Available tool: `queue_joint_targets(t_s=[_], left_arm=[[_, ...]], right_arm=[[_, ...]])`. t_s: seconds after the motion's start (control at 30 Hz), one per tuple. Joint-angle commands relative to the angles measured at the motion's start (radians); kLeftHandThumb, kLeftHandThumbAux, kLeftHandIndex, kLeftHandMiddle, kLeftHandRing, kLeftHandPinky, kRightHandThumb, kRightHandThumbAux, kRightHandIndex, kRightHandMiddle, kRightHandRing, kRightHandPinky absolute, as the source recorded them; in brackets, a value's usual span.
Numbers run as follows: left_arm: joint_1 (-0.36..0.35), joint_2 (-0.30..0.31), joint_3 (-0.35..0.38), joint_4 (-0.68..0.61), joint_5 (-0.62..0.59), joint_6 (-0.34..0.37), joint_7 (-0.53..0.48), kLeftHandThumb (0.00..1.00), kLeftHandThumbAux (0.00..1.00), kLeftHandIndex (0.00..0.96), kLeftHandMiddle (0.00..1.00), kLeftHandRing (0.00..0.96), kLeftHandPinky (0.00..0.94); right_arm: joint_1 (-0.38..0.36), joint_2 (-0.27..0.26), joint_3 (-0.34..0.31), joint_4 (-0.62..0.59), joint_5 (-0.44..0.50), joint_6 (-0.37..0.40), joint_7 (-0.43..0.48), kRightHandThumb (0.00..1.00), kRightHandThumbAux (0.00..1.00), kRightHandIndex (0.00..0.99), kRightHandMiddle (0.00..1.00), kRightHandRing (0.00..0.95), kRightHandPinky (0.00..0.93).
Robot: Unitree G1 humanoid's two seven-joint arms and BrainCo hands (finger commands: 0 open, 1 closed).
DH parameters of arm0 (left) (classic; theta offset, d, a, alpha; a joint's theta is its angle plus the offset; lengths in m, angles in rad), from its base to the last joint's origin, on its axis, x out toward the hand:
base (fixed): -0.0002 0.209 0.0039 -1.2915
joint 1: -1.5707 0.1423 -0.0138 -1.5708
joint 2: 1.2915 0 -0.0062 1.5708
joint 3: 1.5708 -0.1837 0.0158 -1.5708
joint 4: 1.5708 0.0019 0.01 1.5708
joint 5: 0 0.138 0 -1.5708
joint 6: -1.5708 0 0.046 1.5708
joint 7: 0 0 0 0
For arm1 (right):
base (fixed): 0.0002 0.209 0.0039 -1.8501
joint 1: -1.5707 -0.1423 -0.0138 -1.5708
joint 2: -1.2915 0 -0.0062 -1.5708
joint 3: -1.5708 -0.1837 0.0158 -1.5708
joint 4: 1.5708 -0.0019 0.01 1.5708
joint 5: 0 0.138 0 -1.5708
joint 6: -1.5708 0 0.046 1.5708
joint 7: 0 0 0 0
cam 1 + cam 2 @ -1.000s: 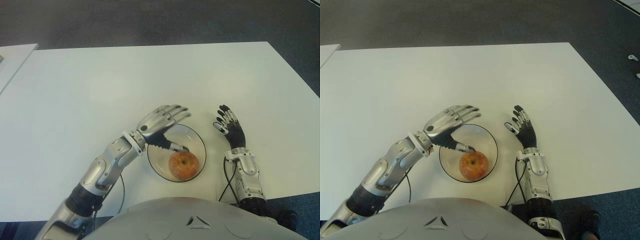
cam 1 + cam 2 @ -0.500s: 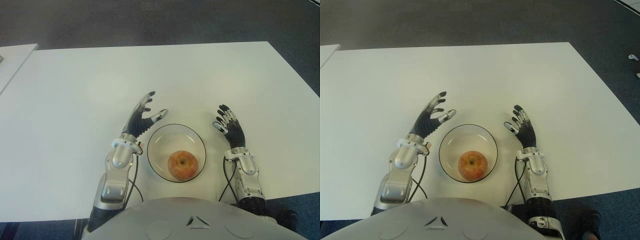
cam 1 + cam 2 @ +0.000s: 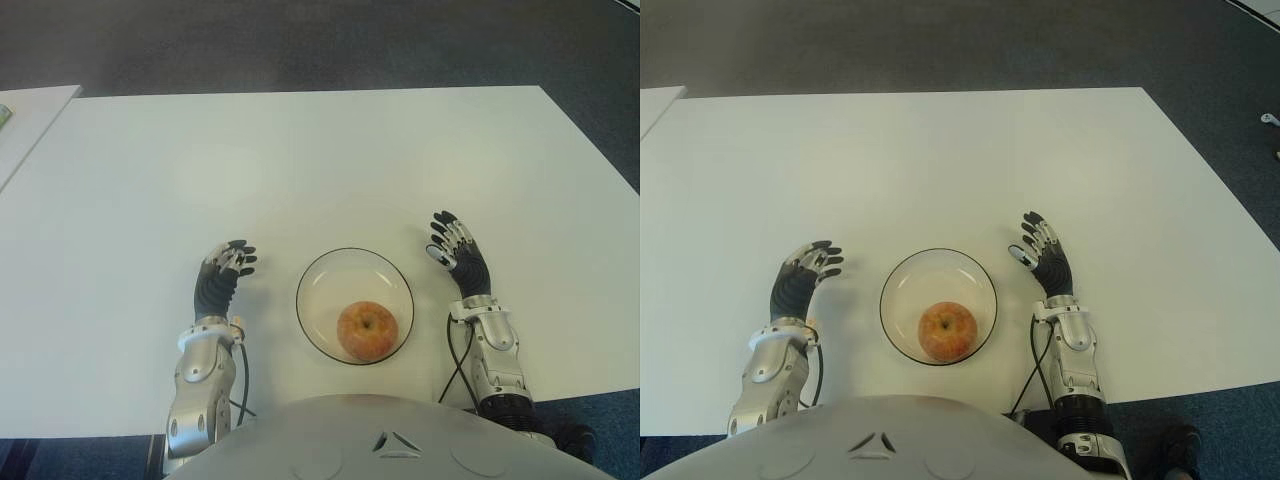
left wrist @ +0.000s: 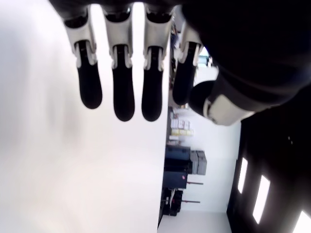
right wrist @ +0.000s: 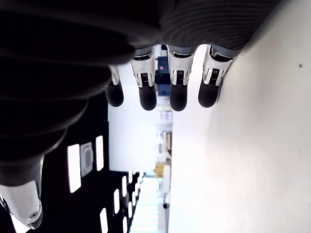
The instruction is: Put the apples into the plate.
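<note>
One red-yellow apple point(image 3: 367, 331) sits inside the clear glass plate point(image 3: 318, 285) on the white desk point(image 3: 300, 160). The left hand point(image 3: 222, 274) and right hand point(image 3: 458, 257) flank the plate, the left half-open, the right open, holding nothing.

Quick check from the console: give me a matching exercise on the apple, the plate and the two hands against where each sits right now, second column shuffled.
Things:
1. apple
2. plate
3. left hand
4. right hand

Places or states:
A. open, empty, just above the table to the right of the plate
B. on the white table, between the two hands
C. inside the plate, toward its near edge
D. half-open, empty, above the table to the left of the plate

Pairs: 1-C, 2-B, 3-D, 4-A
</note>
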Motion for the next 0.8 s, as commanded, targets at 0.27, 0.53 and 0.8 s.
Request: queue_joint_targets(t_s=[0.27, 0.53, 0.8], left_arm=[[-0.053, 0.005, -0.022, 0.313, 0.053, -0.295, 0.027, 0.113, 0.6, 0.272, 0.305, 0.323, 0.339], [-0.06, 0.024, -0.049, 0.391, 0.148, -0.37, 0.064, 0.089, 0.551, 0.228, 0.225, 0.241, 0.279], [-0.057, 0.053, -0.068, 0.46, 0.215, -0.496, 0.073, 0.07, 0.487, 0.216, 0.194, 0.202, 0.242]], right_arm=[[0.1, 0.033, 0.025, 0.031, -0.009, 0.091, -0.003, 0.192, 0.626, 0.116, 0.163, 0.134, 0.169], [0.133, 0.039, 0.03, -0.038, -0.001, 0.105, -0.003, 0.216, 0.635, 0.125, 0.166, 0.142, 0.187], [0.156, 0.039, 0.024, -0.092, 0.015, 0.141, 0.001, 0.213, 0.643, 0.13, 0.161, 0.144, 0.174]])
